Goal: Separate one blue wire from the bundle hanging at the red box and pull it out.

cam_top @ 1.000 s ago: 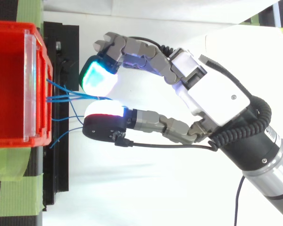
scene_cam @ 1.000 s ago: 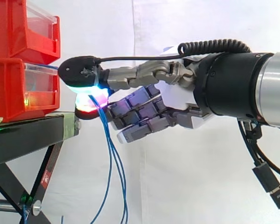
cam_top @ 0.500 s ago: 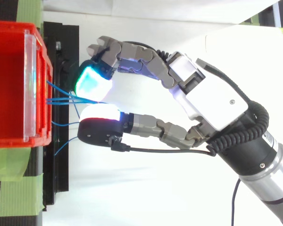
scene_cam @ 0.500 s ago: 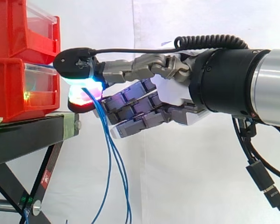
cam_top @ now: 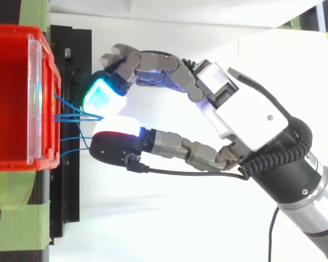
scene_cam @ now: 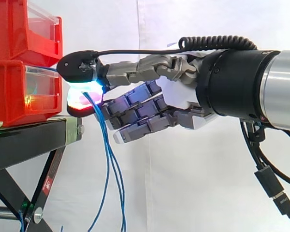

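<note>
We see the blue wires point(cam_top: 76, 115) leaving the front lip of the red box point(cam_top: 11, 87) at the left of the top view as separate strands that draw together to one spot just right of the box. They sit that way because the robot hand point(cam_top: 251, 125), reaching in from the right, has two glowing pads point(cam_top: 101, 95) closed on them there, a cyan-green one higher in the frame and a white one lower. In the side view the same pinch lies just right of the box, above the edge of the black stand point(scene_cam: 29, 140). Below it the wires hang free toward the bottom of the frame, spreading a little as they fall. So the robot hand is grasping, not released: the pinching pair is pressed together on the wires, while the remaining fingers are folded loosely beneath the palm and touch nothing we can make out. We judge that more than one strand runs into the pinch, so a single wire does not look separated yet; how many are caught we cannot tell.
</note>
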{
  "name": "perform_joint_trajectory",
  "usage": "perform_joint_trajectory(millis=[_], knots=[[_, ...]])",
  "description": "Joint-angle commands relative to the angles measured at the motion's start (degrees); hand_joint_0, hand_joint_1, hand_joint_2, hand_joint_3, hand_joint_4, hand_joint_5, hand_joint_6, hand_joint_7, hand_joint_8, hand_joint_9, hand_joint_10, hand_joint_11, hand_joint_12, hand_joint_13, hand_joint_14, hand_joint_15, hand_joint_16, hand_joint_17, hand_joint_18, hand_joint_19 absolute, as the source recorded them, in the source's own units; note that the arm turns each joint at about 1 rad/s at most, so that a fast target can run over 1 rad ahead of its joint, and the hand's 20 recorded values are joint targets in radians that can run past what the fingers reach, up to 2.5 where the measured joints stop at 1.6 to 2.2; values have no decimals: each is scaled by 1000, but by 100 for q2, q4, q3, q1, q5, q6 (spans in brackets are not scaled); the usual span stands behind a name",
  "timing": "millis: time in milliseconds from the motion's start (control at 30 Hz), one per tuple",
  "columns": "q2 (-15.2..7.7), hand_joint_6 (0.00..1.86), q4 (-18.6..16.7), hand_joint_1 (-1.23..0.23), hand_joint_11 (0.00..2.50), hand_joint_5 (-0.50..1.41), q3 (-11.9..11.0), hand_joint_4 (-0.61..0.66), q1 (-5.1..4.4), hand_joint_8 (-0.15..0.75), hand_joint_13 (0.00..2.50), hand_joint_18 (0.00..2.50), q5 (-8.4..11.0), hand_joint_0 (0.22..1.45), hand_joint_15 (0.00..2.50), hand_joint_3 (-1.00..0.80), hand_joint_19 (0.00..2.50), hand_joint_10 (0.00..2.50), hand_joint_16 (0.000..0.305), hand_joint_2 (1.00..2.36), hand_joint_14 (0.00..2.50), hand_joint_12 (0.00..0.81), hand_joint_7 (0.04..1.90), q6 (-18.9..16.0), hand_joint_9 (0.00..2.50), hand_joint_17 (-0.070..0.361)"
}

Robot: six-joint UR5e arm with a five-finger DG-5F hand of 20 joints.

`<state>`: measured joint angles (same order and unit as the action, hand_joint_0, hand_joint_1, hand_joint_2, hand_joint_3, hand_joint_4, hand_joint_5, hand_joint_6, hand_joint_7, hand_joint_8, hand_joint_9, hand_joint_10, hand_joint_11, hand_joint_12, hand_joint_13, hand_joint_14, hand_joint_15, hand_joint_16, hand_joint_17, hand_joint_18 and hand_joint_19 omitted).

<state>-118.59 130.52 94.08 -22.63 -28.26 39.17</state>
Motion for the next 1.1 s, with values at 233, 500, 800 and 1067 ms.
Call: perform_joint_trajectory(millis=[233, 500, 800, 1067], knots=[[-6, 841, -18, -724, 189, -177, -4, 127, 4, 352, 484, 654, 13, 624, 209, -141, 256, 6, 53, 1021, 5, 404, 813, -41, 599, 119], [3, 843, -9, -737, 208, -170, -4, 97, -4, 364, 555, 706, 13, 624, 250, -108, 270, 6, 52, 1020, 7, 408, 822, -41, 663, 118], [3, 839, 0, -749, 266, -163, -13, 100, -4, 377, 628, 763, 13, 621, 284, -95, 280, 8, 53, 1019, 8, 419, 827, -146, 738, 119], [3, 849, 17, -758, 395, -150, -13, 83, 4, 426, 809, 899, 22, 608, 350, 6, 276, 11, 56, 1013, 9, 466, 837, -304, 926, 127]])
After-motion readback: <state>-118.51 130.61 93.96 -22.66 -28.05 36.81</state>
